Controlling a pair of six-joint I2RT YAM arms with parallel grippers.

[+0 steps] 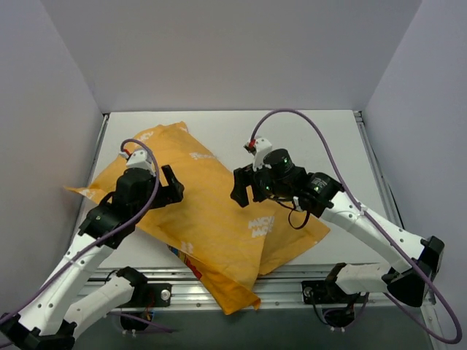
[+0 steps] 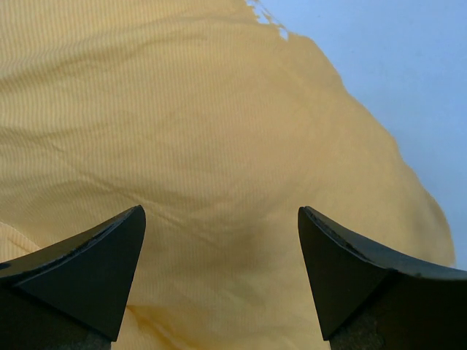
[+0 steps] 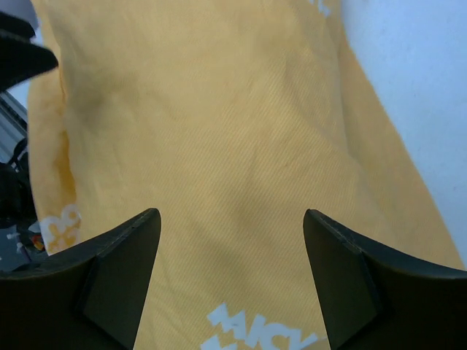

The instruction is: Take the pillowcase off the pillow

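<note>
The orange-yellow pillowcase (image 1: 208, 211) lies spread diagonally over the white table, one corner hanging past the near edge. The pillow is hidden. My left gripper (image 1: 175, 188) hovers over the case's left part, jaws wide open with only fabric (image 2: 219, 182) beneath them. Over the case's right part, near its white lettering (image 1: 260, 224), my right gripper (image 1: 244, 191) stands open and holds nothing. In the right wrist view the cloth (image 3: 219, 146) fills the frame between the fingers, with white letters (image 3: 263, 335) at the bottom.
White table surface (image 1: 314, 138) shows behind and to the right of the case. Grey walls enclose three sides. A metal rail (image 1: 292, 281) runs along the near edge, beside the arm bases. A purple cable (image 1: 321, 138) loops above the right arm.
</note>
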